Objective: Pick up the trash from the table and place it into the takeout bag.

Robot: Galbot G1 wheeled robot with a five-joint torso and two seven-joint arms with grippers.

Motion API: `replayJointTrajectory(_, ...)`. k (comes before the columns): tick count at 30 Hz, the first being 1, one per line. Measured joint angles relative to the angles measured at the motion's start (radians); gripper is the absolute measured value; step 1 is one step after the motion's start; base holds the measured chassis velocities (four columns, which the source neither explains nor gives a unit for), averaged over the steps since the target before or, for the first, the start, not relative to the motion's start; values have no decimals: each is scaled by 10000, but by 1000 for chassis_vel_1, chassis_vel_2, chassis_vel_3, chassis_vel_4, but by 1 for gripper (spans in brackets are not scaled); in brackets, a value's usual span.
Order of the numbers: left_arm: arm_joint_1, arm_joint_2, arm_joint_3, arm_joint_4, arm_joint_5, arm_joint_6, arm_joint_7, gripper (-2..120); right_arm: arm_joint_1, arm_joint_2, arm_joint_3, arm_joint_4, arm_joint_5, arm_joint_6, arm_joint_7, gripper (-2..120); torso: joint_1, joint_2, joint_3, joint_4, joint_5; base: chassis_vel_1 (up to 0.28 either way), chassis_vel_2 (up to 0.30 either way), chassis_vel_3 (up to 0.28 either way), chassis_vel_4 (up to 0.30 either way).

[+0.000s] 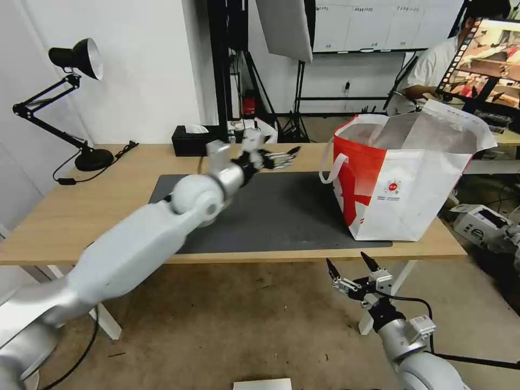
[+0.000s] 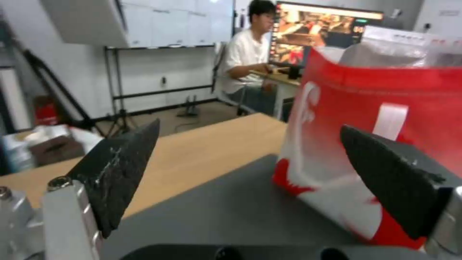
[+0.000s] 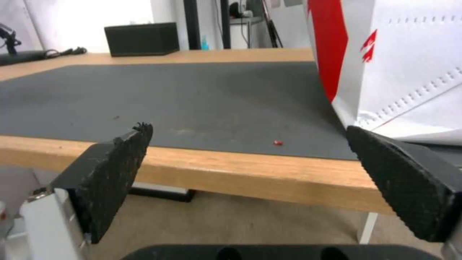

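My left gripper [image 1: 285,157], fingers apart and empty, is hovering over the table's [image 1: 59,216] mat, the takeout bag [image 1: 403,184] standing just beside it.

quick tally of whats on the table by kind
bag: 1
mat: 1
black tissue box: 1
desk lamp: 1
red crumb: 1
total: 5
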Motion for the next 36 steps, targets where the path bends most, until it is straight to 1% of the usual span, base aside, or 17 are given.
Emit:
replayJointTrajectory(2,217,140,-145,-113,152,0,54,100,0,1,0,0,0,1,2,100,0,0,0,-1,1,0,0,0,0)
replayJointTrajectory(4,1521,732,-1028,-639,907,1,361,100,0,0,0,0,0,0,1,100,0,0,0,0,1,0,0,0,0)
replayJointTrajectory(5,1521,732,-1028,-639,907,1,361,100,0,0,0,0,0,0,1,100,0,0,0,0,1,0,0,0,0)
replayJointTrajectory(8,3344,1125,-2574,-1224,1266,-3,488,100,0,0,0,0,0,0,2,100,-1,0,-1,2,3,0,0,0,0)
replayJointTrajectory(9,3344,1125,-2574,-1224,1266,-3,488,100,0,0,0,0,0,0,2,100,-1,0,-1,2,3,0,0,0,0)
replayJointTrajectory(12,5119,1171,-3813,-1635,2094,-203,699,100,0,0,0,0,0,1,2,100,0,1,0,0,2,0,0,0,0)
replayJointTrajectory(13,5119,1171,-3813,-1635,2094,-203,699,100,0,0,0,0,0,1,2,100,0,1,0,0,2,0,0,0,0)
replayJointTrajectory(16,6107,1033,-4423,-1810,2428,-394,762,100,0,0,0,0,0,0,1,100,-1,1,-1,-1,4,0,0,0,0)
replayJointTrajectory(17,6107,1033,-4423,-1810,2428,-394,762,100,0,0,0,0,0,0,1,100,-1,1,-1,-1,4,0,0,0,0)
replayJointTrajectory(20,7000,932,-5186,-2029,2584,-566,825,100,0,0,0,-1,0,0,2,100,1,0,1,-2,6,0,0,0,0)
replayJointTrajectory(21,7000,932,-5186,-2029,2584,-566,825,100,0,0,0,-1,0,0,2,100,1,0,1,-2,6,0,0,0,0)
replayJointTrajectory(25,8312,427,-6407,-2423,3304,-804,821,100,0,0,0,0,0,0,0,100,1,0,0,-3,4,0,0,0,0)
replayJointTrajectory(26,8312,427,-6407,-2423,3304,-804,821,100,0,0,0,0,0,0,0,100,1,0,0,-3,4,0,0,0,0)
replayJointTrajectory(29,9550,19,-7341,-2796,3777,-923,819,100,0,0,0,0,0,0,1,100,1,1,0,0,7,0,0,0,0)
replayJointTrajectory(30,9550,19,-7341,-2796,3777,-923,819,100,0,0,0,0,0,0,1,100,1,1,0,0,7,0,0,0,0)
replayJointTrajectory(33,10600,-479,-8072,-3068,4248,-1247,823,100,0,0,0,0,0,0,1,100,0,1,0,-1,5,0,0,0,0)
replayJointTrajectory(36,11106,-788,-8372,-3232,4641,-1507,822,100,0,0,0,0,0,0,1,100,0,0,0,-1,5,0,0,0,0)
